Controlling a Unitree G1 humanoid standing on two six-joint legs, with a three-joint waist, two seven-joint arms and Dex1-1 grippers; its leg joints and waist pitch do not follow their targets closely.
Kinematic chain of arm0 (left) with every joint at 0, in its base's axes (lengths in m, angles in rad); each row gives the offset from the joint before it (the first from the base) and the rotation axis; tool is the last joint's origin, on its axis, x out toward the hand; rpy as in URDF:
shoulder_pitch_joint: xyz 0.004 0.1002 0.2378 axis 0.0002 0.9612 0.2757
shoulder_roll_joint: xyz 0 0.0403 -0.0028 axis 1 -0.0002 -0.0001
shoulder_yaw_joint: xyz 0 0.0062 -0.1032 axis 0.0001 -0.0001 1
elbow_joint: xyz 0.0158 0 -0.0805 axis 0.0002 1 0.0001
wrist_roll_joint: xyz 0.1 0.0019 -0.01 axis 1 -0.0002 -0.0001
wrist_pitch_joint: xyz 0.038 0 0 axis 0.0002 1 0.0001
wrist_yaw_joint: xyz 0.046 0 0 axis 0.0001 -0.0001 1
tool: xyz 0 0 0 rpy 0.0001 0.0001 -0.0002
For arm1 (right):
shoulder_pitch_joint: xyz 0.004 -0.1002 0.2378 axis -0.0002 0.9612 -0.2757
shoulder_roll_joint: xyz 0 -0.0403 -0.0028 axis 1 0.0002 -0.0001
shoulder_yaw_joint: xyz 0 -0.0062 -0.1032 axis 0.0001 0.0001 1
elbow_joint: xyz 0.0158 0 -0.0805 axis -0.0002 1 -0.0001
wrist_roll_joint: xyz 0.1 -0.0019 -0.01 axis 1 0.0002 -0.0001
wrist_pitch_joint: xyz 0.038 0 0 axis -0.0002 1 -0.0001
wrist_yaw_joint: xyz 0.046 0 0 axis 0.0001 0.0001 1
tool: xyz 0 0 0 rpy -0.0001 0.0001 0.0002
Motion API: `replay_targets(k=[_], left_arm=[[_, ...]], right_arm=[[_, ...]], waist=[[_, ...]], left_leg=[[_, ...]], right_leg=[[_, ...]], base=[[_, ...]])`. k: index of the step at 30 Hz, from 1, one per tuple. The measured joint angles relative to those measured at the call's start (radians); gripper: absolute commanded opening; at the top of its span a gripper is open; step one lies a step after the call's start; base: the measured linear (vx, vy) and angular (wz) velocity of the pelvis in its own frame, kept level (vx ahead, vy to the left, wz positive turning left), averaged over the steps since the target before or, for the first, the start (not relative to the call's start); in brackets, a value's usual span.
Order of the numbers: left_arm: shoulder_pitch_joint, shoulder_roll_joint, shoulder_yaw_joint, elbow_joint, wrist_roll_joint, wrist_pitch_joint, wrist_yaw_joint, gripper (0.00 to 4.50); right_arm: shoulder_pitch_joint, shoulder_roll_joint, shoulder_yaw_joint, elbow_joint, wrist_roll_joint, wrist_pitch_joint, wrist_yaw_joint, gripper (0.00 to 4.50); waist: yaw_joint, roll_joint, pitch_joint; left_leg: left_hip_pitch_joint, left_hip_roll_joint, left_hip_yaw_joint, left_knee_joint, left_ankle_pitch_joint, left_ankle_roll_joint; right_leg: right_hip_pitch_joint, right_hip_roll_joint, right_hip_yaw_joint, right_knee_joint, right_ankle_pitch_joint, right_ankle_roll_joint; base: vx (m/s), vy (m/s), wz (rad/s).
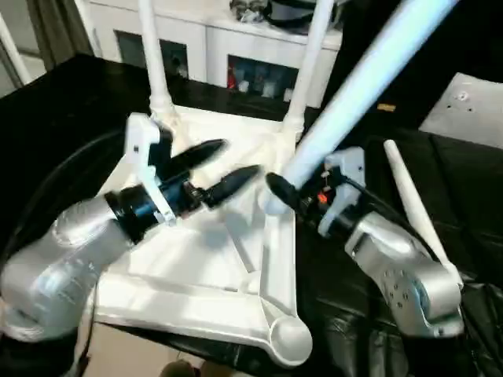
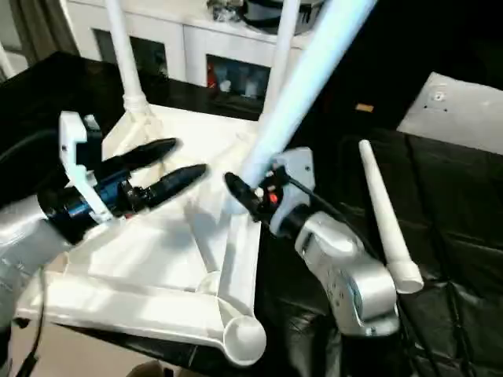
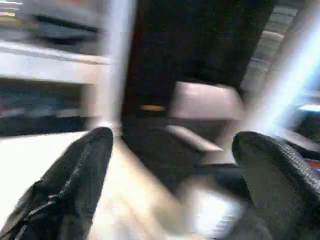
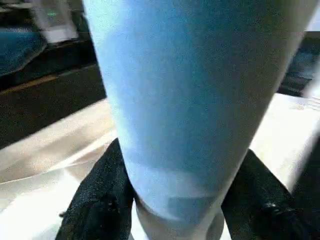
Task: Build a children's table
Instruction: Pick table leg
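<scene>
The children's table top (image 1: 196, 259) lies upside down on the black surface, ribbed underside up. Two white legs (image 1: 153, 55) (image 1: 308, 67) stand in its far corner sockets. The near right socket (image 1: 289, 336) is empty. My right gripper (image 1: 292, 187) is shut on a third leg (image 1: 369, 78) near its thick end. This leg is tilted up to the right, its base over the top's right rim. Black fingers (image 4: 100, 195) flank it on both sides. My left gripper (image 1: 240, 157) hovers open over the top's middle, holding nothing. Another leg (image 1: 413, 204) lies on the black surface at the right.
A white cabinet (image 1: 212, 39) with dark openings stands behind the table top. A white cushion-like bag (image 1: 464, 102) lies at the back right. The top's near edge hangs over the front of the black surface (image 1: 47, 110).
</scene>
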Motion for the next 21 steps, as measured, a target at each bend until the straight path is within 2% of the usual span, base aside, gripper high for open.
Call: replay_targets(k=[3,7,10,16,21], left_arm=[[0.038,-0.020,0.032,0.022,0.056,-0.020,0.087,4.27],[0.073,-0.050,0.085,-0.002,0.108,-0.051,0.178,4.27],[0.096,-0.076,0.113,-0.025,0.119,-0.070,0.221,4.27],[0.118,-0.075,0.126,-0.058,0.129,-0.069,0.241,4.27],[0.131,-0.071,0.120,-0.071,0.148,-0.071,0.245,4.27]], right_arm=[[0.000,-0.001,0.006,-0.021,-0.024,0.010,-0.031,1.93],[0.000,0.018,0.006,-0.036,-0.036,0.026,-0.078,1.93],[0.000,0.028,0.002,-0.046,-0.034,0.063,-0.102,1.93],[-0.016,0.030,-0.008,-0.080,-0.016,0.114,-0.118,1.93],[-0.030,0.011,-0.010,-0.110,-0.013,0.125,-0.116,1.93]], waist=[[-0.014,-0.006,0.001],[-0.022,-0.010,-0.001],[-0.021,-0.014,-0.002],[-0.021,-0.020,-0.003],[-0.021,-0.022,-0.004]], left_leg=[[-0.001,0.000,0.000,0.000,0.000,0.000],[-0.002,0.000,-0.001,0.000,0.000,0.000],[-0.003,0.000,-0.001,0.000,0.000,0.000],[-0.003,0.000,-0.001,0.000,0.000,0.001],[-0.003,0.000,-0.002,0.000,0.000,0.001]], right_leg=[[-0.001,0.000,0.000,-0.001,0.000,0.000],[-0.001,0.000,0.000,-0.001,0.000,0.001],[-0.001,0.000,-0.001,-0.004,0.000,0.001],[-0.001,0.000,0.000,-0.005,0.000,0.001],[-0.001,0.000,0.000,-0.005,0.000,0.002]], base=[[0.000,0.000,0.00],[0.000,0.000,0.00],[0.000,0.000,0.00],[0.000,0.000,0.00],[0.000,0.000,0.00]])
